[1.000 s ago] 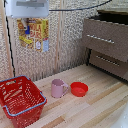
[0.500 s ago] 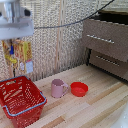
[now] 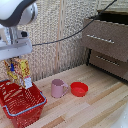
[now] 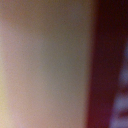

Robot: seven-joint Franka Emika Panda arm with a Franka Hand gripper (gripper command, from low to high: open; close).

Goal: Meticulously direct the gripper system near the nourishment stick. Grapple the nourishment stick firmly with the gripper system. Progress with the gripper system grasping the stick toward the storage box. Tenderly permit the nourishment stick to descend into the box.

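Note:
My white arm ends in a boxy head at the exterior view's left, and the gripper (image 3: 14, 65) is shut on the yellow-orange snack packet (image 3: 18, 73), which hangs upright from the blue-tipped fingers. The packet's lower end sits just above the back rim of the red mesh basket (image 3: 26, 107), over its inside. The wrist view is a blur of beige and dark red, and nothing can be made out in it.
A pink mug (image 3: 58, 88) stands on the wooden table just right of the basket, with a small red bowl (image 3: 79, 89) beside it. A brown drawer cabinet (image 3: 107, 40) fills the back right. A black cable (image 3: 65, 37) hangs across the woven wall.
The arm has carried the packet toward the exterior view's left and lower, from beside the wall to over the basket.

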